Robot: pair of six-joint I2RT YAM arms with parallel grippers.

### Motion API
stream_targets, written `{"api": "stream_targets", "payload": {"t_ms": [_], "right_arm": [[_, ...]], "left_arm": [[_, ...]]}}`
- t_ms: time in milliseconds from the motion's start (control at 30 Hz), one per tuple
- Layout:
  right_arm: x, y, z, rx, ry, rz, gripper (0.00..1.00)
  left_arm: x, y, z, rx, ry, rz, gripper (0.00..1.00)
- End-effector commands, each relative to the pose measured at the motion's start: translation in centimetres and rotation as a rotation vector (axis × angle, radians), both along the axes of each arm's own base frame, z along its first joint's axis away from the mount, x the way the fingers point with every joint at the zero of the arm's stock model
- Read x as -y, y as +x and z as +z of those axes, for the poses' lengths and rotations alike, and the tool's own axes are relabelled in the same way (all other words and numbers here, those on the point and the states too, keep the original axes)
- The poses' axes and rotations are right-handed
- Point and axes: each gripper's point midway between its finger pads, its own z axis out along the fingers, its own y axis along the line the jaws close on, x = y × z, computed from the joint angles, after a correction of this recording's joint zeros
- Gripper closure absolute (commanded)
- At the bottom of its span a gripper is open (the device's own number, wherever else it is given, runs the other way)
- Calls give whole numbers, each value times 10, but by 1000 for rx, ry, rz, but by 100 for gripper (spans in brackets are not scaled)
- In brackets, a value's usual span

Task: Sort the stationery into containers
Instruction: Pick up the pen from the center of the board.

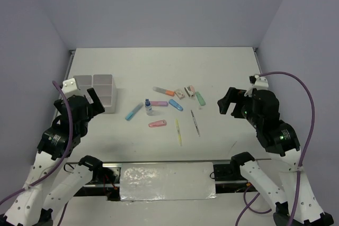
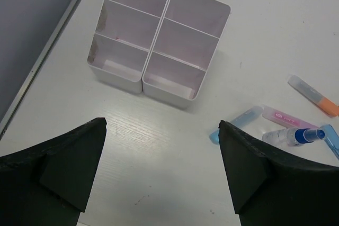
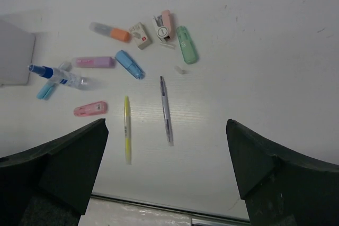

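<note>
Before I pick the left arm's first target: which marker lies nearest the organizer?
The pale blue marker, angled left of the bottle; every other marker lies farther right.

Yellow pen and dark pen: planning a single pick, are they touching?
Apart. Right wrist view shows bare table between the yellow pen and dark pen.

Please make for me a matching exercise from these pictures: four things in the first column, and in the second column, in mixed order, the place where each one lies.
Column 1
1. organizer
2. yellow pen
3. green marker
4. blue-capped bottle

Column 2
A. beside the dark pen
B. between a blue marker and the purple marker
C. alone on the left, apart from the rest
D. at the right end of the far row of items

Pairs: 1-C, 2-A, 3-D, 4-B
</note>
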Motion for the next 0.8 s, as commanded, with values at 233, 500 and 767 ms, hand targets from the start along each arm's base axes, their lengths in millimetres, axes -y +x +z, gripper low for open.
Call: {"api": "stream_targets", "payload": {"t_ms": [233,500,767], "right_arm": [[-22,4,-7,-18,39,103,0],[-54,25,-84,-276,-26,162,0],[-86,32,-161,-442,-236,224,33]], "left_arm": [[9,8,14,41,-6,-57,1],[13,7,17,63,-15,-87,1],[20,6,19,76,-26,-134,1]]}}
